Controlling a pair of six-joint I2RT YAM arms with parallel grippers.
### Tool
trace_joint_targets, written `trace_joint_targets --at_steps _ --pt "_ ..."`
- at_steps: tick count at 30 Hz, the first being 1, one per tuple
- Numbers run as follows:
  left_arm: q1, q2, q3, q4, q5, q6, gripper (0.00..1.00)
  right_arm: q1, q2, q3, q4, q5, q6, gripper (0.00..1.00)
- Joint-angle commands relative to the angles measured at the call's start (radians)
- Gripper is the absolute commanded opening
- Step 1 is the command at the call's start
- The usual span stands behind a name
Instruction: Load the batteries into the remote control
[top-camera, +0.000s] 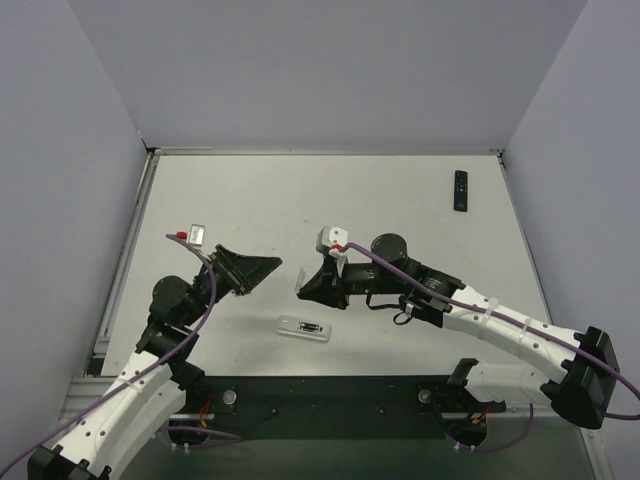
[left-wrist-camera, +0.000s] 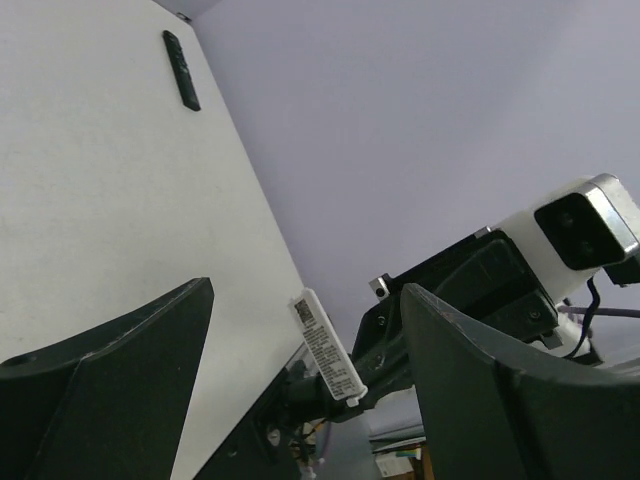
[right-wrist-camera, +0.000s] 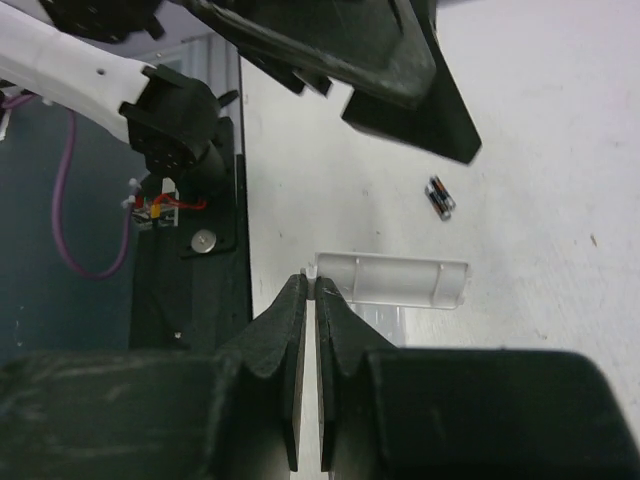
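Grey batteries (right-wrist-camera: 440, 197) lie beyond the right claw (right-wrist-camera: 310, 290), apparently pinching a white cover (right-wrist-camera: 395, 280); left claw (left-wrist-camera: 308, 290) wide.

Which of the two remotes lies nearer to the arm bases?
The white remote, which lies at the near edge. The black remote lies far away in the back right corner.

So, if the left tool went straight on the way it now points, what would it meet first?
Probably the white labelled piece pinched by the right tool: it sits right ahead, between the left tool's open fingers in the wrist view. How far is unclear.
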Motion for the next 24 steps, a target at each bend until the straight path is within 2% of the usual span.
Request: trace_joint_targets --at_steps 1,11,15,24 --pt "0.004 0.042 -0.027 0.246 0.096 -0.202 0.86 0.016 -0.059 -0.01 0.181 -0.089 -0.049 0.0" --pt "-0.027 0.134 -0.03 0.427 0.149 -0.334 0.86 0.033 -0.041 0.014 0.26 -0.14 -0.069 0.0" --pt "-0.039 0.145 -0.03 0.445 0.149 -0.357 0.85 0.039 -0.027 0.026 0.27 -0.155 -0.072 0.0" --pt "-0.089 0.191 -0.05 0.53 0.134 -0.397 0.76 0.048 -0.005 0.037 0.311 -0.177 -0.082 0.0"
